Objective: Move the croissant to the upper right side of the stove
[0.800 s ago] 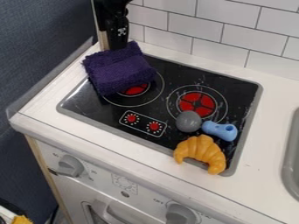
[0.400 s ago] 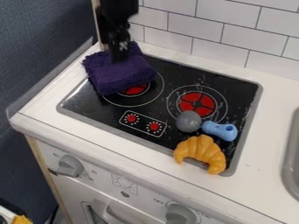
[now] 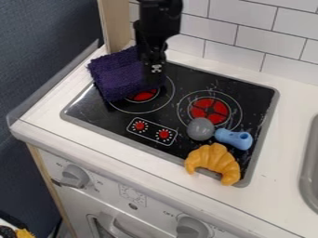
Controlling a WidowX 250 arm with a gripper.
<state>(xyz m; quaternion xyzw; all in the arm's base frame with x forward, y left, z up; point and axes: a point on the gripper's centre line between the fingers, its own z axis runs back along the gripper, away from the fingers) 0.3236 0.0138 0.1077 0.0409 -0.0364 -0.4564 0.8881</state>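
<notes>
One croissant (image 3: pixel 213 162), long axis roughly along stove's (image 3: pixel 255 95) front edge, tips frontward, one gripper (image 3: pixel 153 81), clenched or released, I cannot tell

A single fixed camera looks steeply down at a slant, fairly close, over the stove top (image 3: pixel 180 135) and counter (image 3: pixel 279 186) towards the tiled wall (image 3: pixel 255 37).

Small print (image 3: pixel 99 182) flanks the oven knobs (image 3: pixel 75 176); a white emblem (image 3: pixel 156 68) marks the arm (image 3: pixel 157 28).
</notes>
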